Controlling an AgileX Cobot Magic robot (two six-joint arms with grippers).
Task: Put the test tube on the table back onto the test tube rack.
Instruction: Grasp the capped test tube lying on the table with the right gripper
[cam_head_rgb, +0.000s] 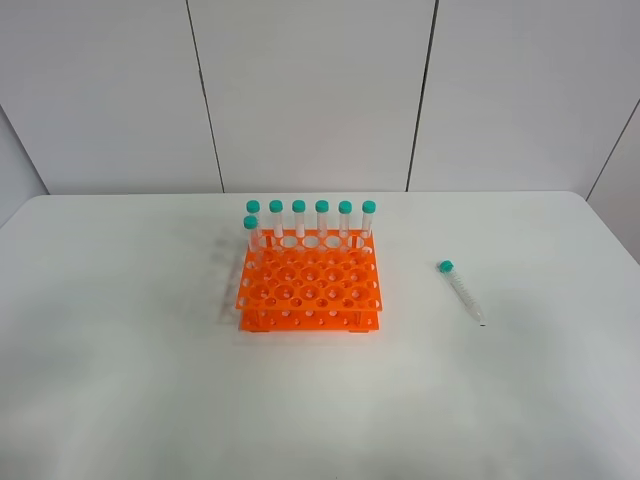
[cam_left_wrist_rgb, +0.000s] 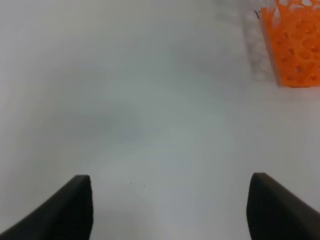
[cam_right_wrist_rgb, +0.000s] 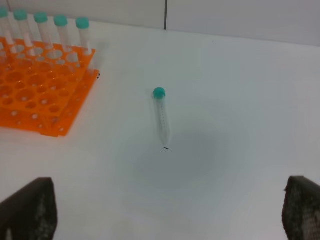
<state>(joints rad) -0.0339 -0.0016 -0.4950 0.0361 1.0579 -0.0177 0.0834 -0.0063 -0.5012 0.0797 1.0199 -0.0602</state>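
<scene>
The test tube (cam_head_rgb: 462, 292) is lying flat on the table (cam_head_rgb: 150, 380), right of centre in the exterior high frame. It is well apart from the test tube rack (cam_head_rgb: 310, 290), which is sitting at mid-frame. Its long axis is running on a slight slant, teal cap toward the upper left and pointed tip toward the lower right. Seven capped tubes (cam_head_rgb: 310, 215) are standing in the rack's far rows (the other holes are showing open).

Neither arm is showing in the exterior high view. The right gripper (cam_right_wrist_rgb: 165, 212) is hanging over the table, fingers spread wide with nothing between them. In its wrist view the test tube (cam_right_wrist_rgb: 161, 120) is lying straight ahead, about centred between the two fingers, tip end nearer and cap end farther. Its axis is thus running roughly square to the closing line. The left gripper (cam_left_wrist_rgb: 170, 205) is likewise spread and empty, facing bare table with only a corner of the test tube rack (cam_left_wrist_rgb: 295, 45) in sight; no loose tube is appearing there.

Judgement: the right arm is the nearer one, and a reach forward and down is looking like the opening move.
</scene>
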